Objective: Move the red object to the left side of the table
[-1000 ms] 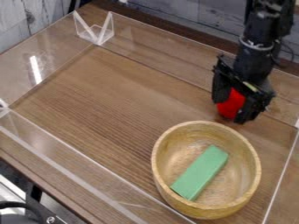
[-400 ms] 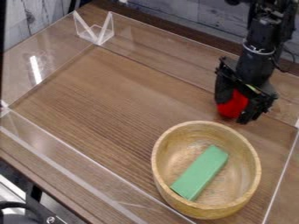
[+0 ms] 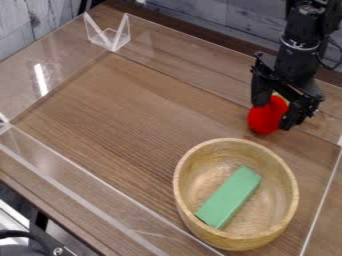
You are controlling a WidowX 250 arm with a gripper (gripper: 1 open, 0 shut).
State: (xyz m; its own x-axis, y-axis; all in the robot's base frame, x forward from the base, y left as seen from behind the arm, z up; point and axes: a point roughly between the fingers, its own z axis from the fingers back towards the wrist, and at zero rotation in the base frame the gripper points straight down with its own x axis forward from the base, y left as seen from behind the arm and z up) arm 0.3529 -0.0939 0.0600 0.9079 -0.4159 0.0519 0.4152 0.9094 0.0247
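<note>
The red object (image 3: pixel 266 118), a small round bright-red toy, rests on the brown wood-grain table (image 3: pixel 134 100) at the far right, just behind the wooden bowl. My black gripper (image 3: pixel 283 108) points straight down right above and slightly behind it. The gripper is open, with its fingers straddling the toy's upper right side. The toy's lower left part shows clear of the fingers. I cannot tell whether a finger touches it.
A wooden bowl (image 3: pixel 187 172) holding a flat green block (image 3: pixel 230 196) sits at the front right. Low clear acrylic walls (image 3: pixel 80 200) border the tabletop. A clear folded acrylic piece (image 3: pixel 107 33) stands at the back left corner.
The gripper has edged slightly up and to the right in the picture, staying open. More of the red object now shows; it has stayed where it was on the table.
</note>
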